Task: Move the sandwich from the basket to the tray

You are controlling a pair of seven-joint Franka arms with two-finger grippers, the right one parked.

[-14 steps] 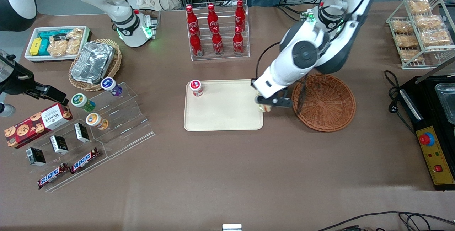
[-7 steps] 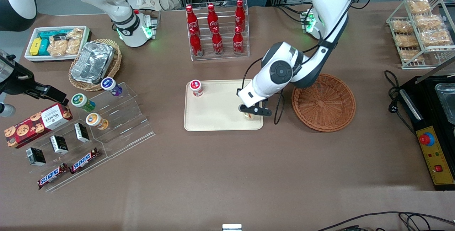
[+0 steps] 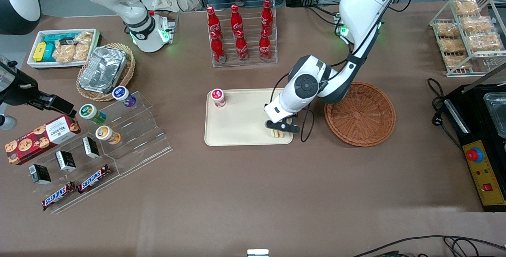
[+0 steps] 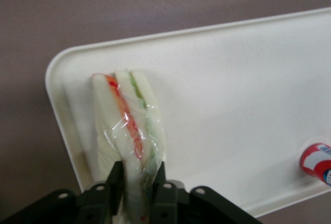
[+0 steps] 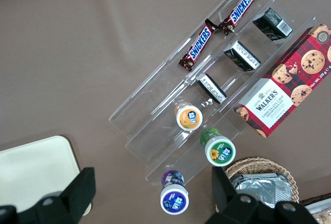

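Left wrist view: my gripper (image 4: pixel 137 175), clamped on the sandwich (image 4: pixel 129 131), rests it on the tray (image 4: pixel 232 79) beside its corner.

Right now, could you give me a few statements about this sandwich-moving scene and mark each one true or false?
1. The end effector grips the sandwich. True.
2. The sandwich is over the tray. True.
3. The basket holds a sandwich. False: it shows nothing inside.
4. A red-capped cup stands on the tray. True.
5. The sandwich is at the tray corner next to the cup. False: it is at the corner nearest the basket and the front camera.
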